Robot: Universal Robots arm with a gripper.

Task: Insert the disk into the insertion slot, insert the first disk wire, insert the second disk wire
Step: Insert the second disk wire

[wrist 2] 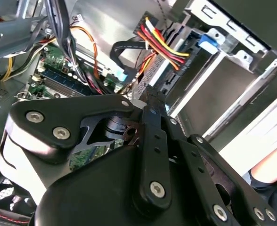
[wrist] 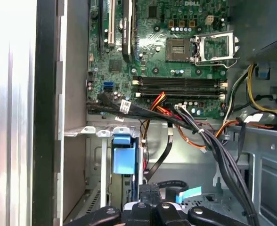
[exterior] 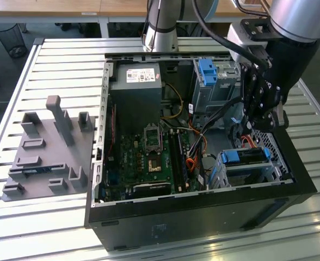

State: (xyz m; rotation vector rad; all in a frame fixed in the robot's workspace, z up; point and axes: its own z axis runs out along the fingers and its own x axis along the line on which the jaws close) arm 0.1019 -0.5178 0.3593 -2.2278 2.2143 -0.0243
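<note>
Pincer point(wrist 2: 151, 106) linkage sits closest in the second wrist view, black bars and screws. Can't tell if it's clenched or released, or whether it has anything in it.

In the exterior view the pincer is down inside the open computer case point(exterior: 203, 209), just above the low corner bay at the exterior view's right. The case sits on a slatted worktop point(exterior: 62, 60), with a grey fixture tray point(exterior: 45, 152) right beside it on the exterior view's left.

Task's things: the disk point(exterior: 246, 156) lies in the insertion slot point(exterior: 221, 173), blue carrier edge showing, so it looks seated. The taller cage with blue clip point(exterior: 206, 70) is a separate item behind it.

Wires: a red/yellow/orange bundle point(wrist 2: 163, 43) runs just past the pincer tip, and a black flat cable with light blue end point(wrist: 188, 192) lies near the pincer in the first wrist view. Judging by that, the work is at the wire stage. Can't tell if either wire is plugged in.

Risks, as a judgement:
- Loose cables crowd the pincer, so a linkage could snag the bundle and drag a plug off the motherboard point(wrist: 176, 61).
- A tilted connector could jam against the disk's port.
- The arm is close to the bay walls and could hit the sheet metal.
</note>
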